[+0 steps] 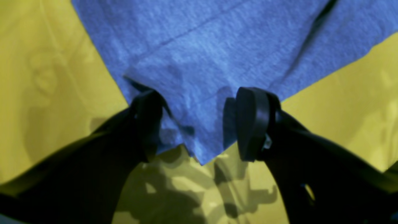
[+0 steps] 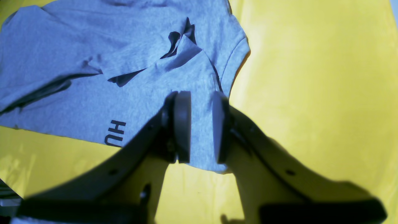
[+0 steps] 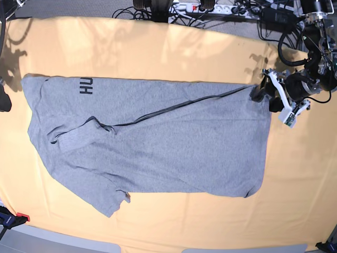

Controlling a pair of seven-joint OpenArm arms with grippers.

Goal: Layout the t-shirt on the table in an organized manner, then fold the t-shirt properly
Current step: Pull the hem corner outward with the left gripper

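The left gripper (image 1: pixel 199 124) ends in two dark, matte arms that widen toward the wrist, each tipped with a thick rounded black pad, and a small silvery screw sits beside the right-hand pad. The right gripper (image 2: pixel 201 127) looks alike but greyer: flat oval pads on broad curved arms, each arm pierced by a small round hole. From across the room, the left arm (image 3: pixel 308 79) is a black, chunky jointed body with looping black cables and a white bracket at its wrist.
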